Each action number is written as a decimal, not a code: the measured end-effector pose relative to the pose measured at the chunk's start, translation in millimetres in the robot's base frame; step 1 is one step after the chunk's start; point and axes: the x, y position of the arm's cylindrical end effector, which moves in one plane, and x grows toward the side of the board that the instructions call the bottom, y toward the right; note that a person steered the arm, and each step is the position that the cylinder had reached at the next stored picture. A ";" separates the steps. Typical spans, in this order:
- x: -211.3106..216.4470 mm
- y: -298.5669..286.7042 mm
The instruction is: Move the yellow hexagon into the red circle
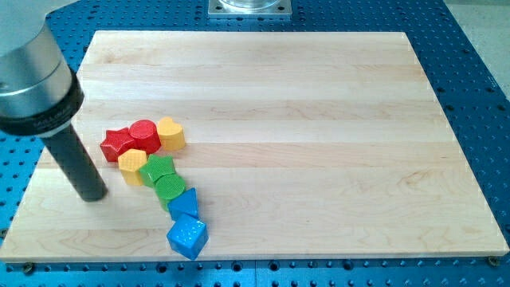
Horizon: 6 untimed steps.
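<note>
Board: a pale wooden board (319, 119) lies on a blue perforated table (478, 72); it has no raised walls, and all the blocks rest directly on it.
What the board holds: eight blocks, all clustered in its left half toward the view's bottom.
Red blocks, two: a red star (118, 144) at the cluster's left end and a red circle (144, 132) touching it on the view's right.
Yellow blocks, two: a yellow heart (170, 133) touching the red circle's right side, and the yellow hexagon (132, 165) just below the red pair.
Task block: the yellow hexagon sits directly under the red circle and red star, apparently touching both, with a green block against its right side.
Green blocks, two: a green star-like block (158, 170) beside the hexagon and a green circle (170, 190) touching it below.
Blue blocks, two: a blue block (184, 204) of unclear shape under the green circle and a blue cube (188, 237) below that, near the board's bottom edge.
My tip: my tip (92, 196) rests on the board to the view's left of the yellow hexagon, near it but apart, with bare wood between.
Jaws: the arm carries only a dark rod under a silver cylinder (28, 76), so there are no jaws to open or close.
Top edge: a grey metal mount (250, 7) sits just beyond the board.
</note>
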 end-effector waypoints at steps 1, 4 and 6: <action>-6.5 41.6; -25.8 6.1; -67.1 23.4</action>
